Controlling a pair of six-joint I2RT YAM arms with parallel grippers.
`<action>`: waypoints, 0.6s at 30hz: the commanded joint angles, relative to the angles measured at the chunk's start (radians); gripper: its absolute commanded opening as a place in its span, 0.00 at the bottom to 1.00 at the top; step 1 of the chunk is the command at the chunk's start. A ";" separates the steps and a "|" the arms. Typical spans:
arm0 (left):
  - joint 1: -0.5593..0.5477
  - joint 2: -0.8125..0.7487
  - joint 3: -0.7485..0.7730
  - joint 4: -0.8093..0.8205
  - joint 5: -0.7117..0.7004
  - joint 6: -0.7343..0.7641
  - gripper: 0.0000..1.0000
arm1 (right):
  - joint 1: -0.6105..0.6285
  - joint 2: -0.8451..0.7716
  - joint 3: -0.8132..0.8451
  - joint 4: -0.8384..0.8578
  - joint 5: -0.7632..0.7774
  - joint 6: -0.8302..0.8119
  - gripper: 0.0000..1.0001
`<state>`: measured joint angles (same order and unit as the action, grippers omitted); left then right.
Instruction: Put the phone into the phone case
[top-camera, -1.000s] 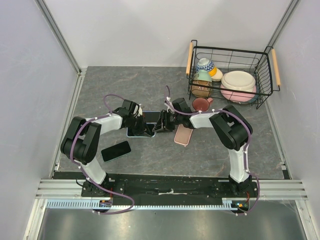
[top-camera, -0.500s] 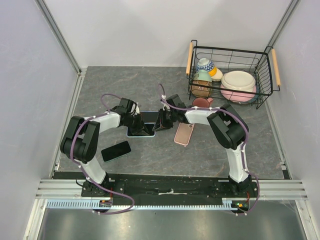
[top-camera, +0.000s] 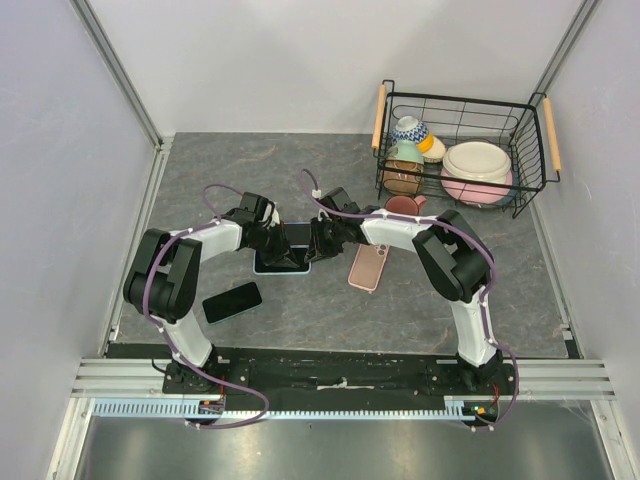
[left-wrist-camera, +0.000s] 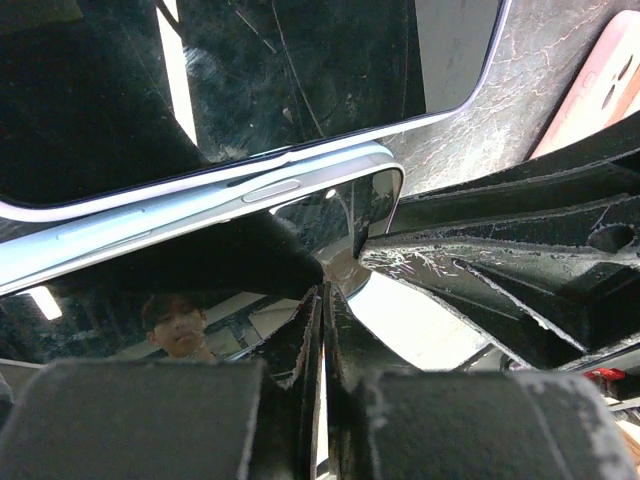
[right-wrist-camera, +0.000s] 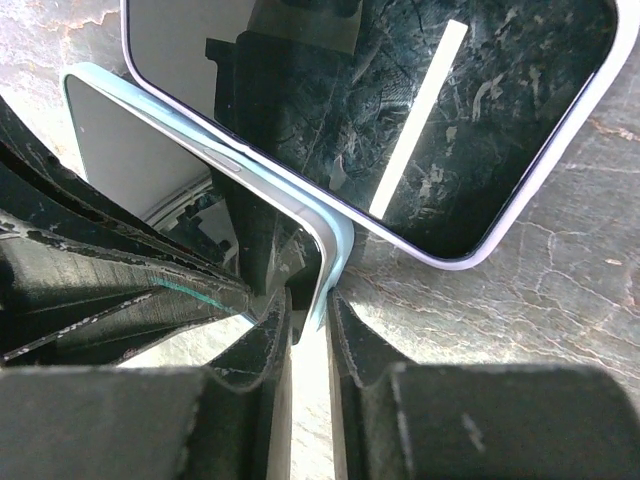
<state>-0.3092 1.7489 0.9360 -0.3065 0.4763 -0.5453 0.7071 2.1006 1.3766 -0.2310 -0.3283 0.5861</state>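
At the middle of the dark stone table (top-camera: 200, 170), the 2 arms meet over a light blue phone case (right-wrist-camera: 120, 140). The right gripper (right-wrist-camera: 308, 300) pinches the case's corner wall between narrow fingers. The left gripper (left-wrist-camera: 322, 300), facing it, has its fingers pressed nearly together just beside the same corner; what it holds cannot be told. The lilac-rimmed phone (right-wrist-camera: 400, 130) lies screen-up, alongside the case, just beyond both grippers' tips.

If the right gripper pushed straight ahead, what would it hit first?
The phone case: its corner sits between the fingers of the right gripper; the phone lies just beyond, though depth is unclear.
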 joint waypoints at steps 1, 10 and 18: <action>0.009 0.014 -0.002 -0.019 -0.151 0.021 0.08 | 0.043 0.138 -0.074 -0.128 0.187 -0.103 0.09; 0.009 -0.114 -0.037 0.015 -0.156 0.018 0.13 | 0.066 -0.034 -0.251 0.022 -0.064 -0.017 0.05; 0.009 -0.124 -0.045 0.017 -0.146 0.030 0.20 | 0.078 -0.142 -0.341 0.223 -0.247 0.096 0.06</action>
<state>-0.3058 1.6566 0.8982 -0.3046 0.3450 -0.5438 0.7254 1.9739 1.1156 0.0448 -0.3981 0.6262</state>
